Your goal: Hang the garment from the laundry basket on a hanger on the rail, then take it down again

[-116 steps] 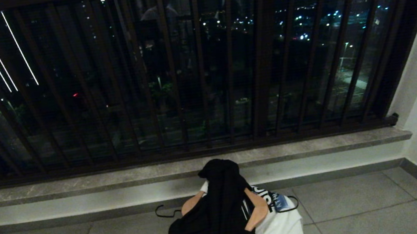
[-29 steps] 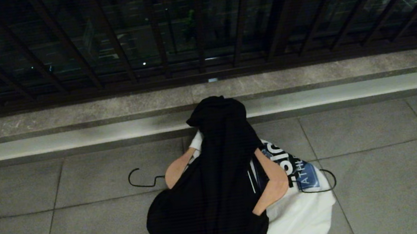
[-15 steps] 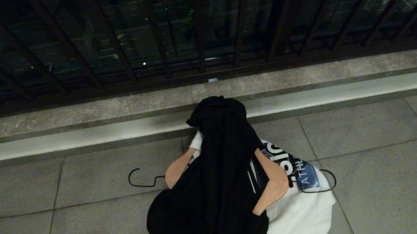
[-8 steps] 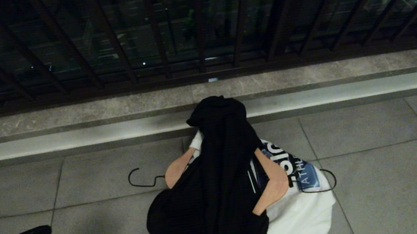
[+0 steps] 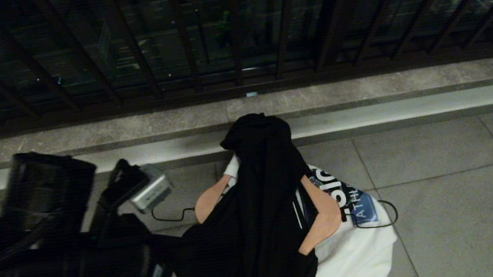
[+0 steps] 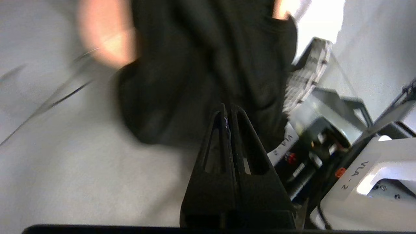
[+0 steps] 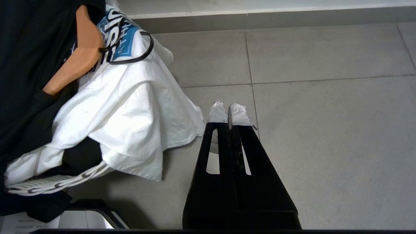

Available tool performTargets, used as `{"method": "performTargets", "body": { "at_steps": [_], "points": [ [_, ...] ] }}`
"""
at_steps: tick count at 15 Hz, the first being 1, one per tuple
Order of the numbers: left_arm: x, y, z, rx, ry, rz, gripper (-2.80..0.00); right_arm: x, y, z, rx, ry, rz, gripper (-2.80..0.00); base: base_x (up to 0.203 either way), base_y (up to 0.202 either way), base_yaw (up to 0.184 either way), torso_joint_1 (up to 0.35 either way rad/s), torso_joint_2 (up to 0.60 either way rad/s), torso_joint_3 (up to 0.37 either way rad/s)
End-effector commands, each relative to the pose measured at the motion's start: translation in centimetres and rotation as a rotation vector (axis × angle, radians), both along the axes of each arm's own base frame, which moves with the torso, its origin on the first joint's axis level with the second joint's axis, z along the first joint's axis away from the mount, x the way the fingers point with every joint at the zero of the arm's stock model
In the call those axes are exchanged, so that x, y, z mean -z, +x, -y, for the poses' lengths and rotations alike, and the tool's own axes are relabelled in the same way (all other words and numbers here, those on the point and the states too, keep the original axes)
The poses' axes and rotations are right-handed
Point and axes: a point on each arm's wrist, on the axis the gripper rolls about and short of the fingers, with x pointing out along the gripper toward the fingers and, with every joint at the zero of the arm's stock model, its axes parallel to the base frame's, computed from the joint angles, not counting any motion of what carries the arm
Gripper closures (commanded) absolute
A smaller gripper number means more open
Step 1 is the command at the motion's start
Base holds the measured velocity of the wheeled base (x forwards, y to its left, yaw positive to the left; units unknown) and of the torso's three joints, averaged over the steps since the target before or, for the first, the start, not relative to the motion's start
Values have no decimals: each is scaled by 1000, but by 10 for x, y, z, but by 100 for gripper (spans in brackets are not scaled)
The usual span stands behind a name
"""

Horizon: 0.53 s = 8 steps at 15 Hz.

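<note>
Head view | left pincer (image 6: 227, 112) closed, beside black garment (image 5: 248, 232)

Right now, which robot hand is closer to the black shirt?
Left. The left gripper is shut and right at the black shirt; touching, I can't tell. The right gripper, shut too, sits over bare floor tiles past the white shirt.

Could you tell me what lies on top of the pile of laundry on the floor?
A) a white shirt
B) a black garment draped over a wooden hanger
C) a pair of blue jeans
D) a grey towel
B: the black garment covers the wooden hanger, with the white shirt underneath.
</note>
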Motion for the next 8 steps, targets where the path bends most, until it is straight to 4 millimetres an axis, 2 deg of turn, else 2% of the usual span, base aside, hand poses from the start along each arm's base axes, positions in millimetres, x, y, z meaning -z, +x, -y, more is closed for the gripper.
{"method": "performTargets", "body": {
  "at_steps": [1,4,8],
  "points": [
    [23,22,55,88,85,-68,0,0,0,0,0,0,0,0,0,0,0,0,0,0],
    [35,35,94,182,148,-35,0,0,0,0,-1,1,0,0,0,0,0,0,0,0],
    [53,59,123,261,216,11,0,0,0,0,1,0,0,0,0,0,0,0,0,0]
  ]
}}
